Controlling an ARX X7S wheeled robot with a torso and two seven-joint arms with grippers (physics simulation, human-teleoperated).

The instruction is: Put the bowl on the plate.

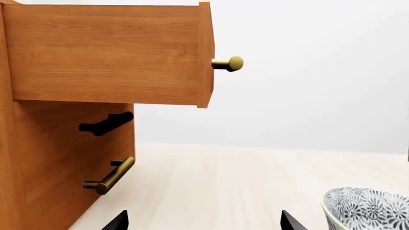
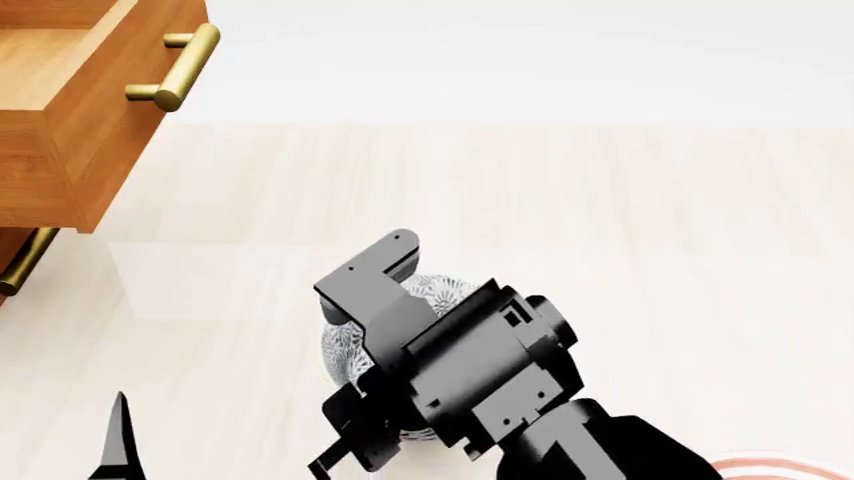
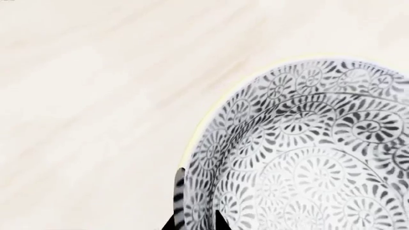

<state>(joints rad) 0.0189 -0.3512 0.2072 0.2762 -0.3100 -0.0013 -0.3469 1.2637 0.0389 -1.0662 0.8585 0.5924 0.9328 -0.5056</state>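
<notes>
Your bowl (image 3: pixel 307 148) sits on the table (image 2: pixel 561 200), its rim between the narrowed fingers of the right end effector (image 3: pixel 195 218). That thin rim pinch could slip, tipping it short of the plate (image 2: pixel 781 467), to the right. The left end effector (image 1: pixel 204 221) hangs wide, empty.

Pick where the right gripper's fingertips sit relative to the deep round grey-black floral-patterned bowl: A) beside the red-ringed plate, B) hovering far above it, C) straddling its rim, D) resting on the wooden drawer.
C: in the right wrist view the right gripper has one fingertip outside and one inside the rim of the bowl.
</notes>
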